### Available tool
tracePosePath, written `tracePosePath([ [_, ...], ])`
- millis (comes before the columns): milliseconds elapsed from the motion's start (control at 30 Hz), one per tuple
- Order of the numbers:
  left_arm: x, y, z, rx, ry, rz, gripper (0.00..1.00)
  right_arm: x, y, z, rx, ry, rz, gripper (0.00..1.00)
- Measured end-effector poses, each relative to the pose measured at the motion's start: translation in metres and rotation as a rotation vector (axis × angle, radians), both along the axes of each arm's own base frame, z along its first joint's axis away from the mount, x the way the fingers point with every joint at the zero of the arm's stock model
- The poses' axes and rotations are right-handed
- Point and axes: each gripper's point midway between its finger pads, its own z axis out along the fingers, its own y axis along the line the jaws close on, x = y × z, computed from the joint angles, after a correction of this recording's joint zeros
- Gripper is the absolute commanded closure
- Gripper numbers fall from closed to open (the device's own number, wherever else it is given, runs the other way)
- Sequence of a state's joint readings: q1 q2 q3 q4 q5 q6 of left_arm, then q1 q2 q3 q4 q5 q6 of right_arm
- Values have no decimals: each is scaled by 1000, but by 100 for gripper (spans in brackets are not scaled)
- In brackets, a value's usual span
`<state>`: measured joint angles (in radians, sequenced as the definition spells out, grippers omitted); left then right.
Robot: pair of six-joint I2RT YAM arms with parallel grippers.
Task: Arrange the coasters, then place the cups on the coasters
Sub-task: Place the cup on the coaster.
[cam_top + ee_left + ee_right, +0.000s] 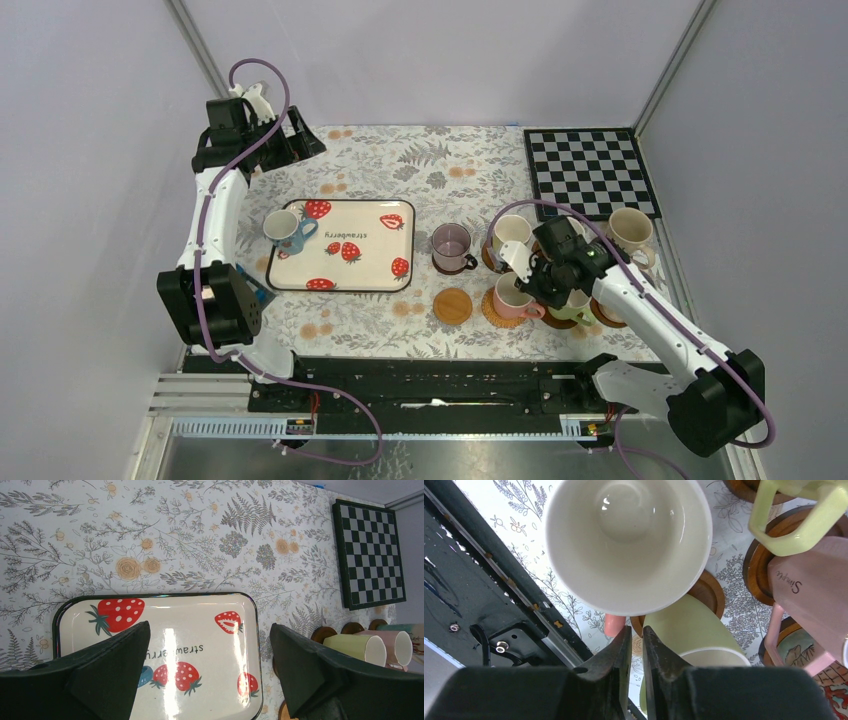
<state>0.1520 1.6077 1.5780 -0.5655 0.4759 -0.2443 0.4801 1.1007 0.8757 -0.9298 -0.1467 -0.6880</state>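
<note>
One bare coaster (452, 305): lying just left of pink mug (515, 297).
Blue-handled cup (287, 231): standing at left edge of tray (340, 289) (left arm nearer).
Left gripper (209, 627): hanging wide open beyond it.
Right gripper (635, 630): sitting shut by pink mug.

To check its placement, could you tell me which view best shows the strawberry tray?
The top view shows the whole strawberry tray. In the left wrist view the left hand hides its lower part. The right wrist view misses it.
</note>
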Motion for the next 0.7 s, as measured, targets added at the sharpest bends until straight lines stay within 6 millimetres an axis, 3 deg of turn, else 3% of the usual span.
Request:
tracePosePath([
  [700,0,0,-1,-1,3,1,1,-4,-1,-4,-5,11,15,50],
])
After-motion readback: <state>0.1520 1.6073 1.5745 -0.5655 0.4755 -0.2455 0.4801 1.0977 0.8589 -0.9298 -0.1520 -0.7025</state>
